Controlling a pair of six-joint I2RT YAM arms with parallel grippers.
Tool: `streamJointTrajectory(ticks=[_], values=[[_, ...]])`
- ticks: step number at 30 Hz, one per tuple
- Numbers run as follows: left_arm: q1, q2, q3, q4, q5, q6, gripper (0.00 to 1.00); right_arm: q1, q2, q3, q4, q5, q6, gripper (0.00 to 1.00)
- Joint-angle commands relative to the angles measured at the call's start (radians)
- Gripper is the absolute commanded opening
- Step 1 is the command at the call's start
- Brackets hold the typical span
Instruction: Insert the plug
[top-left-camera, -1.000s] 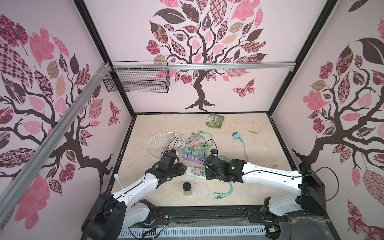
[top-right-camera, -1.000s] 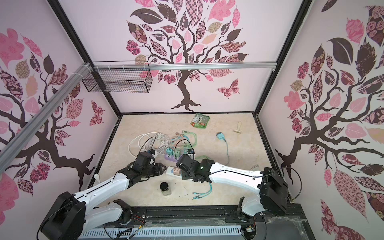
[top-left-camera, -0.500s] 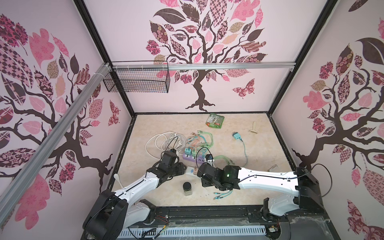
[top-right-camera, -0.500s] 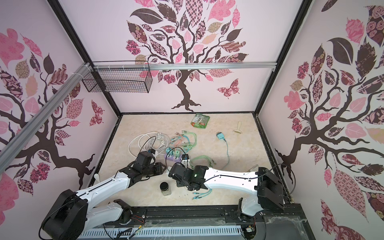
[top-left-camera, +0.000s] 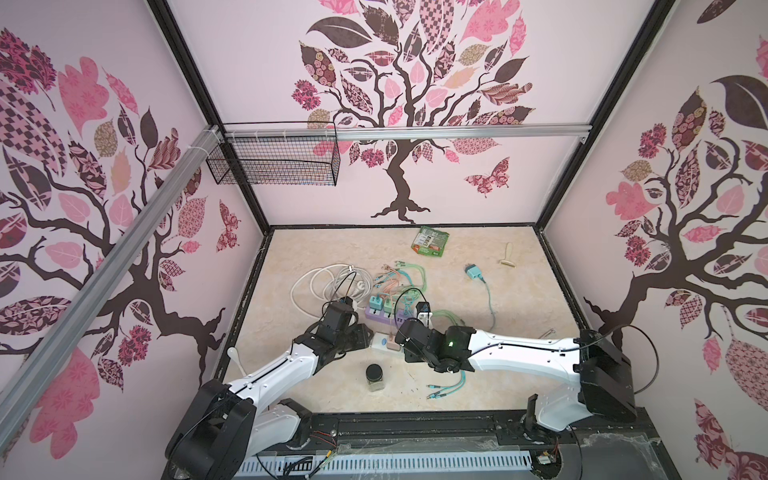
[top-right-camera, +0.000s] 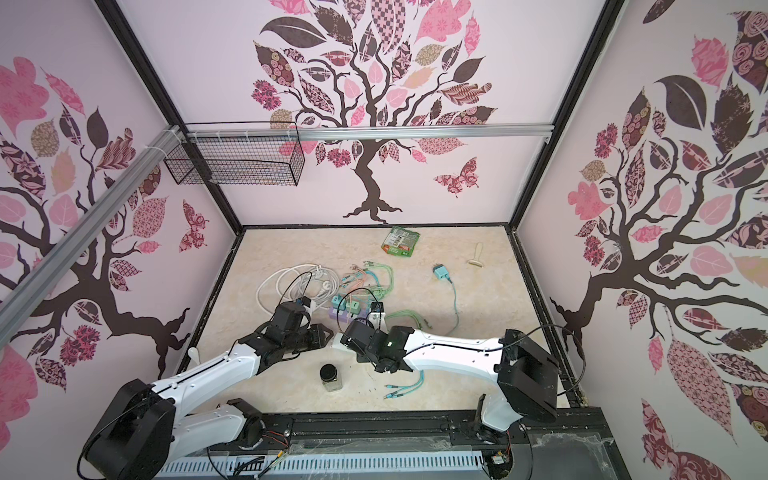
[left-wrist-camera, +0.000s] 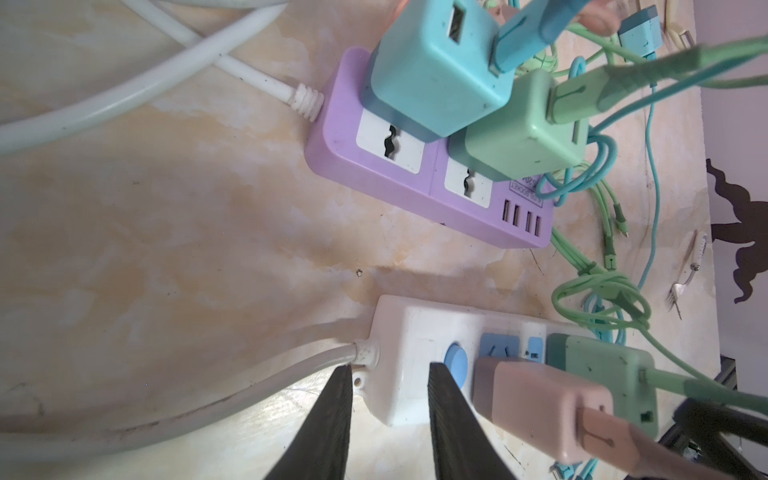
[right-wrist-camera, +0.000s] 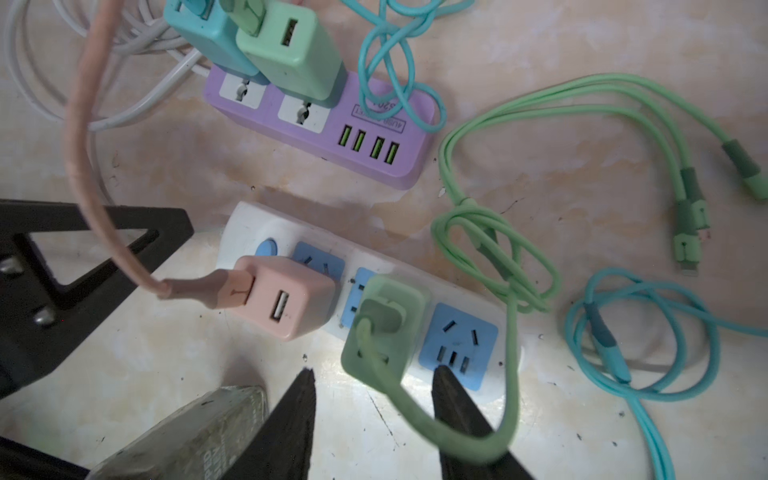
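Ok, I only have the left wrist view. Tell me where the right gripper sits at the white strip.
Observer: The right gripper has its fingers either side of the green plug on the white strip, apart, with a gap showing beside the plug.
Operator: Check the socket past that plug.
Observer: The end socket beyond it is free.
Operator: Name anything close by that I can't see.
Observer: A black-lidded jar stands apart from the strip, on the robot's side of it.
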Motion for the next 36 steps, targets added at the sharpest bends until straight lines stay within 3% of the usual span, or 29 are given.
streamJointTrajectory(ticks=[1,15,26,36], values=[[0.007,-0.012,0.038,-0.008,0.008,0.014,0.35,-0.020,0.026,0.000,0.015,0.009,-0.015,0.49],[0.007,-0.015,0.032,-0.007,0.010,0.013,0.34,-0.044,0.111,0.018,0.026,-0.037,-0.016,0.47],[0.010,-0.027,0.022,-0.010,0.008,0.015,0.35,-0.045,0.105,-0.014,0.035,-0.012,0.024,0.32],[0.011,-0.028,0.023,-0.004,0.010,0.010,0.35,-0.045,0.159,-0.012,0.030,-0.059,0.078,0.27]])
